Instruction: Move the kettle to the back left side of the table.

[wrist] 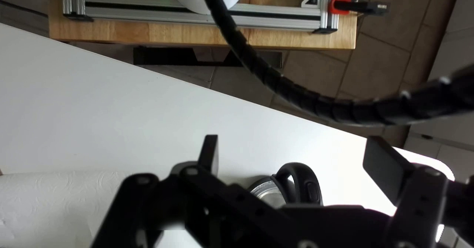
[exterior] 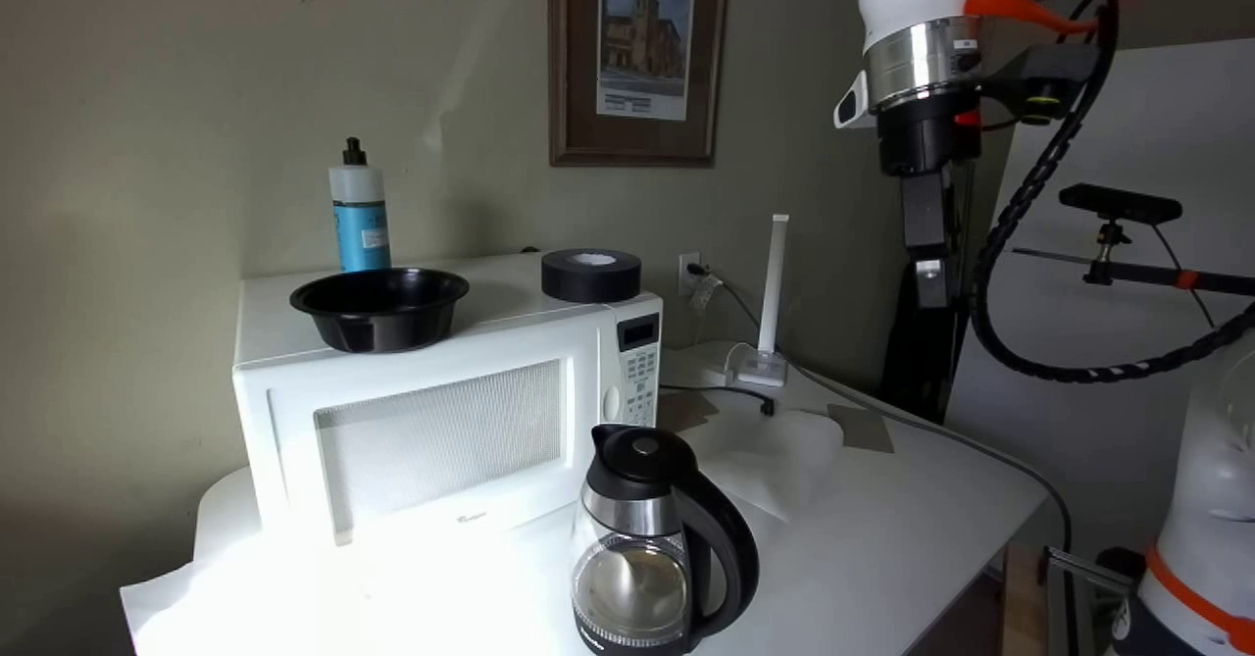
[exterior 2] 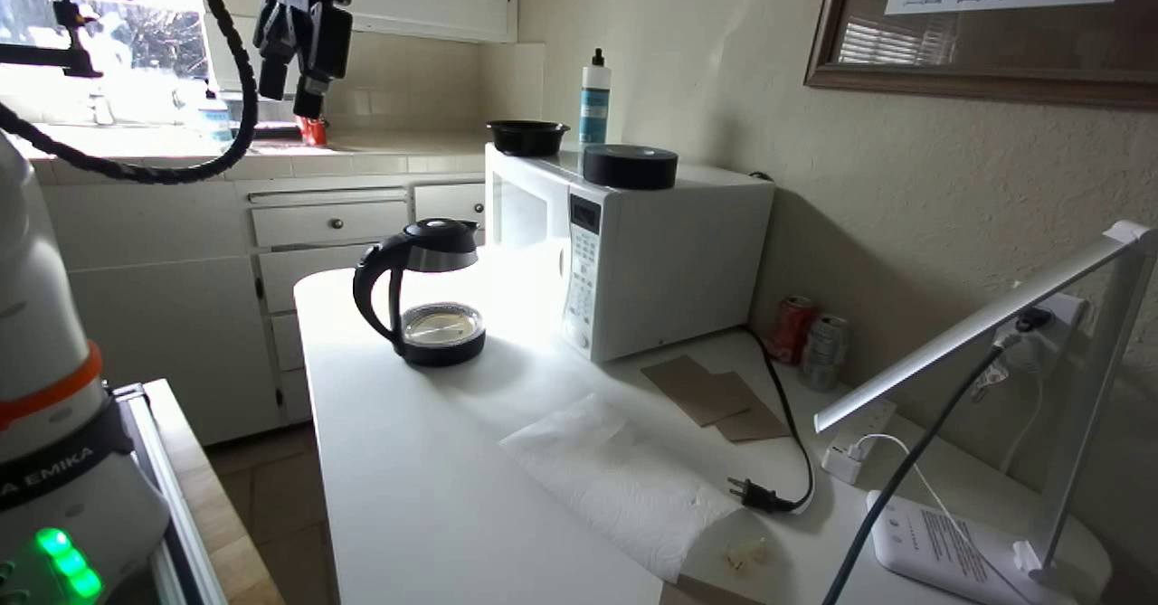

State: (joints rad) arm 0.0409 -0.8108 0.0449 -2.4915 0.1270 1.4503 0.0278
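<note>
The kettle is clear glass with a black lid, black handle and metallic band. It stands upright on the white table, in front of the microwave's control-panel end. In an exterior view the kettle shows its handle turned toward the robot's base side, near the table edge. My gripper is open and empty, high above the table and apart from the kettle. In the wrist view the gripper's fingers are spread wide. The kettle's handle shows far below between them; the gripper body hides most of the kettle.
A white microwave carries a black bowl, a tape roll and a blue bottle. A paper towel, a plug cord, brown cards, cans and a white lamp are also on the table.
</note>
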